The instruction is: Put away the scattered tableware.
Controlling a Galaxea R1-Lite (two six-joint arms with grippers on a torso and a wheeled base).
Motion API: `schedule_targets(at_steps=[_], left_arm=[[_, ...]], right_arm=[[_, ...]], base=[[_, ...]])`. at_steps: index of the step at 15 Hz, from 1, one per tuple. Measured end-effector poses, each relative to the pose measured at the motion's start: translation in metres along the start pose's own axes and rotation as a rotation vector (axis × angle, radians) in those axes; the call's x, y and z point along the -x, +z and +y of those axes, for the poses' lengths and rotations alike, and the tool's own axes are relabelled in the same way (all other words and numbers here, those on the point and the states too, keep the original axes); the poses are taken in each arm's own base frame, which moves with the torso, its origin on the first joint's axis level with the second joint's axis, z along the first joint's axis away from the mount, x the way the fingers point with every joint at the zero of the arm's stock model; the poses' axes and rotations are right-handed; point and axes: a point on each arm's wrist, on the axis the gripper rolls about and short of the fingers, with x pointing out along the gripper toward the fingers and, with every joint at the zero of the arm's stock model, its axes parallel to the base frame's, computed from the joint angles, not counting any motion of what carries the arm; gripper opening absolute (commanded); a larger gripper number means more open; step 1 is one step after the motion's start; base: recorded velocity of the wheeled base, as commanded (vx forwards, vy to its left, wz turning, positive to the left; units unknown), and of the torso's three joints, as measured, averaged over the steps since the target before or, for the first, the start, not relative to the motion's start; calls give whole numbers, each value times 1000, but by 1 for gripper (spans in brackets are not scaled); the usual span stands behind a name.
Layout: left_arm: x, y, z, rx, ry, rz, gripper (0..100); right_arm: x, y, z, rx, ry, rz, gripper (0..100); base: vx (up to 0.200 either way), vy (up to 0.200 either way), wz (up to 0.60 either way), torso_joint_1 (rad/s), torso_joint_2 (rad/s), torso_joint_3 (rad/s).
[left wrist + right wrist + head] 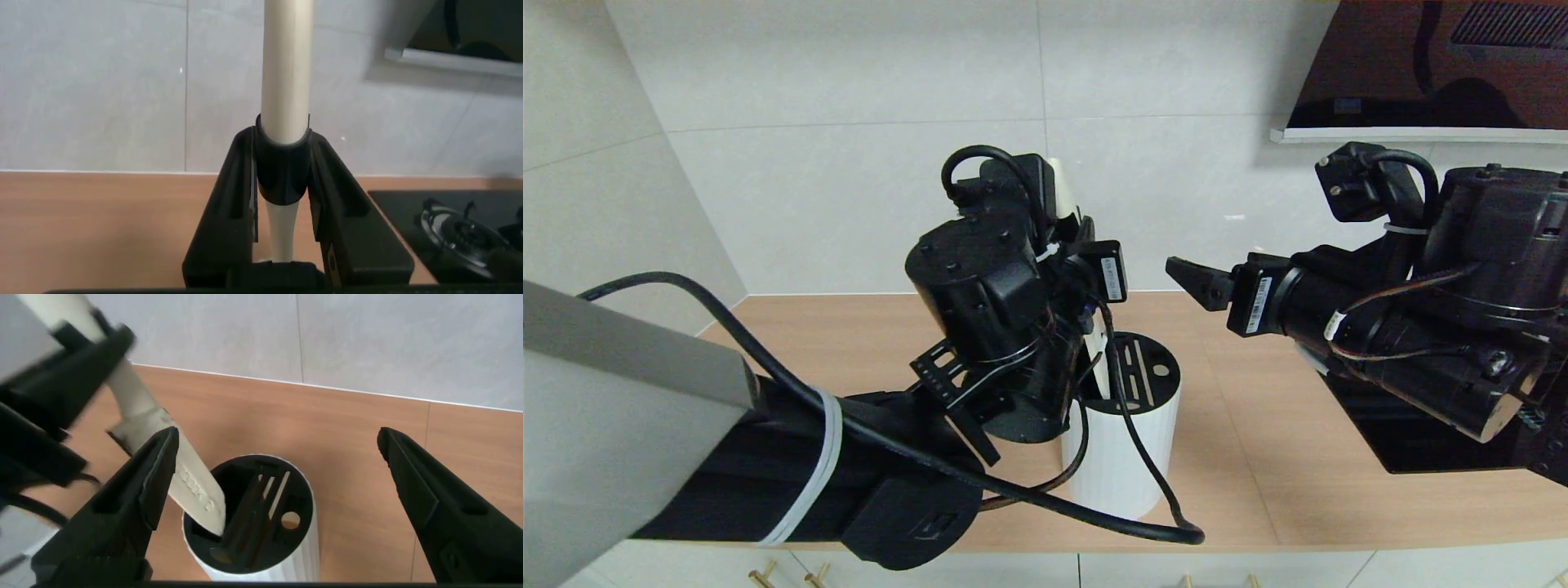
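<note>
Left wrist view: the left hand (284, 167) is clenched on the cream handle of a knife (286, 73), which stands upright between its fingers. In the right wrist view the pale blade slants down, its tip in the black slotted top of the white knife holder (261, 567), near the rim. The right hand (278, 457) hangs spread wide above the holder, grasping nothing. The holder stands on the wooden counter (1258, 425), with a black cooktop (1405, 445) to its right.
</note>
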Motion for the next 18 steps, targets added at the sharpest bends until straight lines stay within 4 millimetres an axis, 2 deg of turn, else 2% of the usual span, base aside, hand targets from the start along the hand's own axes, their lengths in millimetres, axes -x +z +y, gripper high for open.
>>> schedule_targets(at_steps=[4, 10, 15, 18], left_arm=[[-2, -16, -1, -23, 4, 31, 0], [-3, -58, -3, -54, 5, 119, 0], [6, -95, -7, -114, -13, 202, 0], [7, -106, -7, -132, -16, 224, 0]], right_arm=[[0, 0, 0, 0, 0, 0, 100], [0, -1, 0, 1, -1, 5, 100], [-2, -4, 0, 4, -2, 14, 100], [-2, -5, 0, 4, -2, 16, 100]], base=[[0, 0, 0, 0, 0, 0], [0, 0, 0, 0, 0, 0], [0, 0, 0, 0, 0, 0], [0, 0, 0, 0, 0, 0]])
